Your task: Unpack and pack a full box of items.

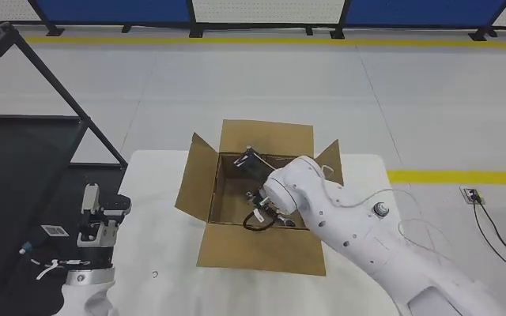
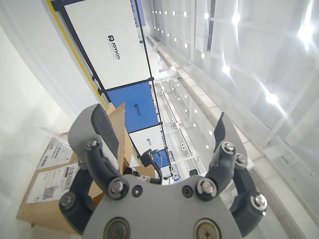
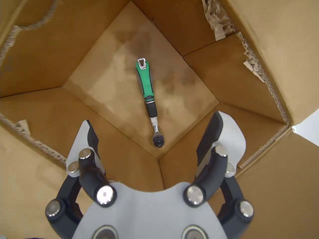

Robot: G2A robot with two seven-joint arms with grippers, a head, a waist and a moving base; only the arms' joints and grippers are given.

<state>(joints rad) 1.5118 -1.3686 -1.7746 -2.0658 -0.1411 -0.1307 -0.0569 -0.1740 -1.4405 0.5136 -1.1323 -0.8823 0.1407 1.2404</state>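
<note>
An open cardboard box (image 1: 261, 249) stands in the middle of the white table (image 1: 158, 261), flaps spread outward. On its floor lies a ratchet wrench (image 3: 145, 85) with a green and black handle, its steel head in a corner of the floor. My right arm (image 1: 316, 197) bends over the box. My right gripper (image 3: 152, 123) hangs open above the wrench, well clear of it, with nothing held. My left gripper (image 1: 104, 204) stands at the table's left edge, apart from the box (image 2: 57, 165). It points upward and is open and empty (image 2: 159, 114).
A black metal frame (image 1: 47, 103) and a dark surface stand left of the table. A small ring (image 1: 155, 275) lies on the table to the right of the left arm. Torn cardboard edges (image 3: 251, 58) line the box rim. White labels (image 2: 57, 155) cover the box's outer side.
</note>
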